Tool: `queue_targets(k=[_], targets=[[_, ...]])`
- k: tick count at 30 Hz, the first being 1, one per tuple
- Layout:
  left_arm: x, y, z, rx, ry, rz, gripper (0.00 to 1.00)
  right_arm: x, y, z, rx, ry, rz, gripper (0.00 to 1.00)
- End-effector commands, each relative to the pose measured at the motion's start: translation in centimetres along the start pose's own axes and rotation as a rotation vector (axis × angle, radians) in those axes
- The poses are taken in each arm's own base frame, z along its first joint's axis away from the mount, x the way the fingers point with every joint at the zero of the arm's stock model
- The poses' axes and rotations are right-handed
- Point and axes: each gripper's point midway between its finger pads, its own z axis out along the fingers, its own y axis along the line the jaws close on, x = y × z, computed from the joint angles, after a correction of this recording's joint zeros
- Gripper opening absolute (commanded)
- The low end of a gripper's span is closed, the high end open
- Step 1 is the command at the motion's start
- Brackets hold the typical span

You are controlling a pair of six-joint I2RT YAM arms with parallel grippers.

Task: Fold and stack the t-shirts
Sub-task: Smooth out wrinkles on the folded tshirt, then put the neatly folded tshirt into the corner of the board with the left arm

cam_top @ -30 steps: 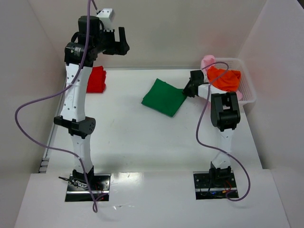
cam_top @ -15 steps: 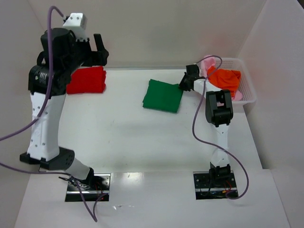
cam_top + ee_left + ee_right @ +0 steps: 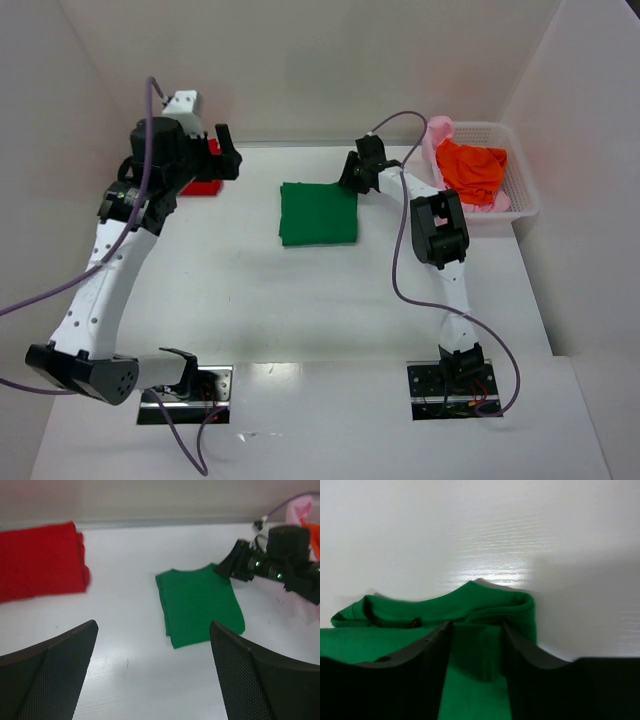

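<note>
two robot arms are working over a white table [image 3: 300, 300]. the left gripper [image 3: 152, 625] is hovering above the table with its fingers [image 3: 60, 655] spread wide and nothing between them. just beyond the gap between those fingers, a dark green t-shirt [image 3: 200, 602] is lying on the table, folded into a flat rectangle. farther off, beyond the left finger and to its outer side, a red t-shirt [image 3: 40, 560] is lying folded near the back wall, well apart from the green one. the right gripper [image 3: 476, 625] is reaching down low at the green shirt's far right corner. its fingers [image 3: 420, 650] are parted, and the shirt's folded edge is lying loose in the gap between them rather than being squeezed. past those fingertips, bare table is showing. behind the right gripper, away from the green shirt, a white mesh basket [image 3: 525, 195] is sitting at the table's far right corner. it is holding a bunched orange t-shirt [image 3: 472, 168], and a pale pink t-shirt [image 3: 436, 135] is poking over the rim nearest the gripper.
</note>
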Motion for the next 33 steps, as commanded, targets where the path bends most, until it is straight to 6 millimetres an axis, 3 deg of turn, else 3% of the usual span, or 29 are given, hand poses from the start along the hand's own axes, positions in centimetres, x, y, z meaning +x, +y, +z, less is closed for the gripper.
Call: queue_targets(k=[1,6,7,10,14,16,21,23,29,33], targets=[[2.4,-1.1,2.8,0.082,-0.012,-0.094,1.00,-2.3,-0.3,-2.1,0.045,-0.040,-0.005,0.55],[9.4,-1.8,7.6,0.143,0.152,-0.147,1.00,-7.2,2.4,-7.7,-0.010,-0.191,-0.049,0.99],[10.9,-2.1,8.8,0.164,0.188,-0.151,1.00,-8.4,3.1,-9.3,-0.022,-0.223,-0.052,0.99],[13.2,-2.8,11.0,0.215,0.228,-0.168,1.00,-8.7,3.4,-11.3,-0.023,-0.228,-0.070,0.99],[14.1,-4.1,12.9,0.296,0.243,-0.182,1.00,-6.4,1.6,-11.8,0.019,-0.191,-0.065,0.99],[15.3,-4.4,14.3,0.316,0.278,-0.189,1.00,-5.2,0.5,-11.7,0.045,-0.176,-0.053,0.98],[17.6,-4.5,15.8,0.340,0.319,-0.178,1.00,-1.1,-2.8,-10.7,0.122,-0.103,-0.037,0.83],[18.9,-4.2,16.4,0.335,0.344,-0.170,1.00,0.2,-3.7,-10.5,0.140,-0.075,-0.038,0.83],[21.3,-4.4,18.9,0.339,0.402,-0.211,1.00,1.5,-4.3,-10.2,0.132,-0.067,-0.038,0.86],[23.1,-4.3,20.0,0.338,0.439,-0.234,1.00,2.3,-4.8,-9.8,0.138,-0.043,-0.053,0.81]])
